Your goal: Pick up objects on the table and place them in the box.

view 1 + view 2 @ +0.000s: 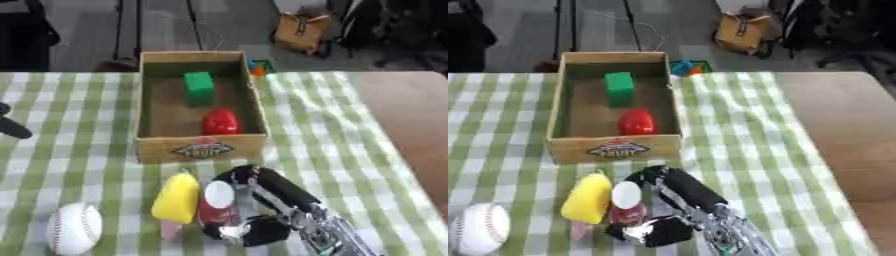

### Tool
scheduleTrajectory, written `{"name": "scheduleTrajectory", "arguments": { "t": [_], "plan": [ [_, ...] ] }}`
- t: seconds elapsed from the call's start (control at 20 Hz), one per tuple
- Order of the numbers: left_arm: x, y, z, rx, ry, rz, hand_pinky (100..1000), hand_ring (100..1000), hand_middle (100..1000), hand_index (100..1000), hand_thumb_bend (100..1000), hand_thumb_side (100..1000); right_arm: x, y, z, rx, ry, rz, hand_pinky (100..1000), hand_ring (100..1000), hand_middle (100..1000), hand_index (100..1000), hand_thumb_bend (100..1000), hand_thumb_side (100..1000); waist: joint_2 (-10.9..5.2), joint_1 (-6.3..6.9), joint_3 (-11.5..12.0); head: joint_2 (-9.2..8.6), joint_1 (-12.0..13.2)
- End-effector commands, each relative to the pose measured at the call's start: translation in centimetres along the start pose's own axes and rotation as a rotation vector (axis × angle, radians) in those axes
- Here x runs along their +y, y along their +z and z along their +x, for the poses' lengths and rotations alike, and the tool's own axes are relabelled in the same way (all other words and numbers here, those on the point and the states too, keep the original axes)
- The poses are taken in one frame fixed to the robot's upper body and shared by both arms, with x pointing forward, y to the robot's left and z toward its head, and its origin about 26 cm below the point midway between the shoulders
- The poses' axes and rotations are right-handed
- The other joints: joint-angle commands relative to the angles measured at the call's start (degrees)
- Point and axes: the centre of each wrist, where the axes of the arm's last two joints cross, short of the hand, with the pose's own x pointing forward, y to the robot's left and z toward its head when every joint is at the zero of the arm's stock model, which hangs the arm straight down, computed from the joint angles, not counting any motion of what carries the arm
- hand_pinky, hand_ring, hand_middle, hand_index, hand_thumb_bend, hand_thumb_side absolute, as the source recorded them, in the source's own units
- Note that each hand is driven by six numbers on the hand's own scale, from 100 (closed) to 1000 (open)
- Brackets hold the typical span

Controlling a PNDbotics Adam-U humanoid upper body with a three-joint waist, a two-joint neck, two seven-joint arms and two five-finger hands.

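An open cardboard box (201, 148) stands at the middle of the checked cloth. Inside it lie a green block (199, 88) and a red rounded object (220, 121). In front of the box my right hand (282, 191) comes in from the lower right, its fingers and thumb curled round a red bottle with a white cap (215, 206). A yellow rounded object (177, 197) stands just left of the bottle, with something pink (170, 229) below it. A white baseball (74, 228) lies at the lower left. A black part of my left hand (10, 128) shows at the left edge.
The green-and-white cloth (79, 125) covers most of the table; bare brown tabletop (411, 115) shows on the right. A small orange and blue thing (257, 66) lies behind the box's far right corner. A brown bag (302, 31) sits on the floor beyond.
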Motion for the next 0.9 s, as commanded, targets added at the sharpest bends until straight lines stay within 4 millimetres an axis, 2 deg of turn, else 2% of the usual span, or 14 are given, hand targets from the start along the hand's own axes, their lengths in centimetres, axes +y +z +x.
{"name": "scheduleTrajectory", "arguments": {
  "t": [0.05,0.1,0.15,0.2,0.25,0.4,0.45,0.9],
  "plan": [
    [0.22,-0.52,0.48,-0.027,-0.012,-0.012,509,517,596,612,137,864,-0.43,-0.14,0.06,0.004,0.000,-0.035,719,800,601,803,616,671,-0.95,0.26,-0.07,-0.77,-0.13],
    [0.22,-0.51,0.48,-0.026,-0.012,-0.012,509,517,597,612,136,859,-0.41,-0.14,0.02,0.008,-0.001,-0.041,689,783,596,797,614,659,-0.94,0.27,-0.07,-0.77,-0.14],
    [0.22,-0.51,0.47,-0.026,-0.013,-0.012,509,518,597,612,136,864,-0.35,-0.13,-0.05,0.013,-0.004,-0.046,607,749,590,791,611,644,-0.91,0.28,-0.07,-0.80,-0.15],
    [0.22,-0.50,0.47,-0.026,-0.013,-0.013,509,518,597,612,136,864,-0.28,-0.14,-0.10,0.017,-0.006,-0.049,607,749,590,791,611,644,-0.89,0.30,-0.06,-0.82,-0.15],
    [0.22,-0.50,0.47,-0.026,-0.013,-0.013,509,518,597,612,136,863,-0.19,-0.13,-0.16,0.020,-0.008,-0.052,499,709,594,789,608,624,-0.87,0.31,-0.07,-0.81,-0.16],
    [0.23,-0.50,0.47,-0.026,-0.014,-0.014,510,518,597,612,134,862,-0.02,-0.14,-0.30,0.024,-0.011,-0.057,423,688,589,785,602,610,-0.86,0.32,-0.09,-0.82,-0.16],
    [0.23,-0.50,0.47,-0.025,-0.014,-0.015,510,519,597,612,133,861,0.01,-0.12,-0.36,0.025,-0.011,-0.058,456,702,588,783,601,609,-0.86,0.33,-0.12,-0.83,-0.18],
    [0.26,-0.53,0.48,-0.026,-0.017,-0.021,510,519,598,612,129,857,0.09,-0.09,-0.52,0.032,-0.011,-0.067,444,696,563,760,596,575,-0.83,0.38,-0.19,-0.88,-0.28]
  ]
}}
